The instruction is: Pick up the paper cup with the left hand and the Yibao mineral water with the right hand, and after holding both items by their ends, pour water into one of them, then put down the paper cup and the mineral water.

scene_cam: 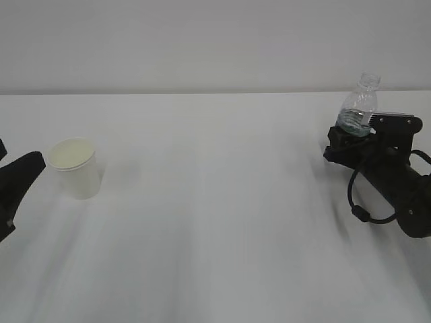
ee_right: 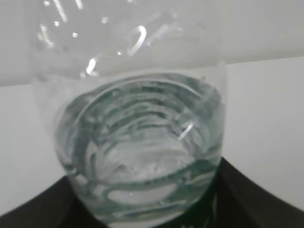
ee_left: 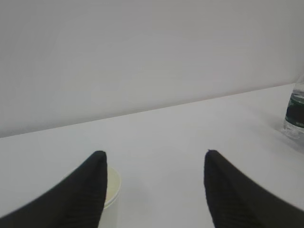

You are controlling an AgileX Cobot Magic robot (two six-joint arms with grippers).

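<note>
Surface: white table (scene_cam: 215, 222), running back to a plain pale wall (scene_cam: 215, 40).

Paper cup: the paper cup (scene_cam: 75, 167) stands upright at the left of the table, mouth up, showing a rolled rim and a pale cream inside. It rests on the table and nothing grips it. In the left wrist view only part of its rim shows, beside and partly behind the left-side finger.

Left hand: the left hand (ee_left: 154, 190) sits at the left edge of the scene, near side, just beside the cup. Its two black fingers (ee_left: 80, 194) stand well apart with bare table between them. One finger is close against the cup's side; whether it touches cannot be told.

Mineral water: the Yibao mineral water (scene_cam: 357, 108) stands upright at the far right of the table, uncapped, clear and ribbed, with its dark green band low down where the gripper meets it. In the right wrist view the bottle fills the frame, with water visible inside.

Right hand: the right hand (scene_cam: 350, 138) reaches in from the right edge, its black jaws set either side of the bottle's lower body. Dark finger surfaces lie against the bottle's base in the right wrist view; whether the grip is firm cannot be told.

Spacing: cup and bottle are well apart, at opposite sides of the table.
</note>
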